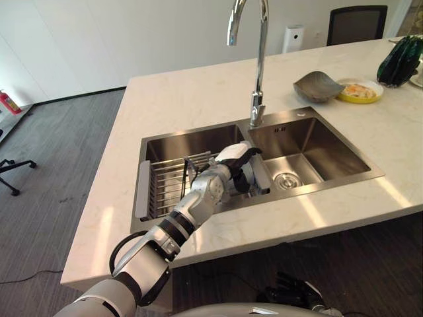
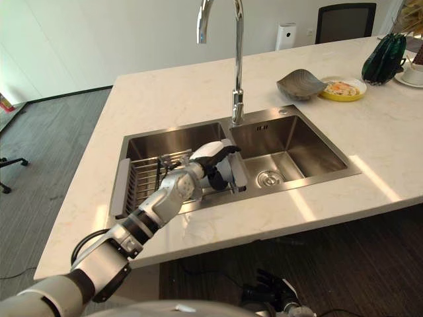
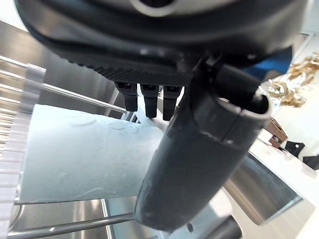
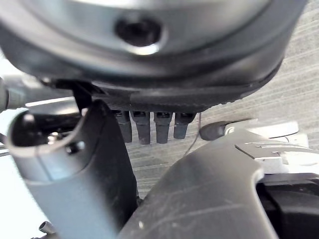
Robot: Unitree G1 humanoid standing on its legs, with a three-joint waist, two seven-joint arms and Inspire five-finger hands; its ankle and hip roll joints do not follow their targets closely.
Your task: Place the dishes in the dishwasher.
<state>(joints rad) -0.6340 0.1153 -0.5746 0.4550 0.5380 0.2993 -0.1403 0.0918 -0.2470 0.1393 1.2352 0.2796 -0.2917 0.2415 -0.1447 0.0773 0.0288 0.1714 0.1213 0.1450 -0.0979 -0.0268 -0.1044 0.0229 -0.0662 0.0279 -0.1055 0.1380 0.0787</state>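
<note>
Steel wire rack (image 1: 168, 185) in the left sink basin (image 1: 198, 140) is reached by the left hand (image 1: 238, 168), fingers open beside a pale dish (image 3: 79, 154)
The open hand by the dish is revealed in the left wrist view; the right hand (image 4: 149, 127) is seen hanging relaxed above the floor, apparently idle

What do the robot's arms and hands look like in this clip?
The left arm is silver-grey with black bands at its joints. The left hand is dark with a white cover on the back. The right hand, in its wrist view, has a dark textured palm, black fingers and a grey thumb.
</note>
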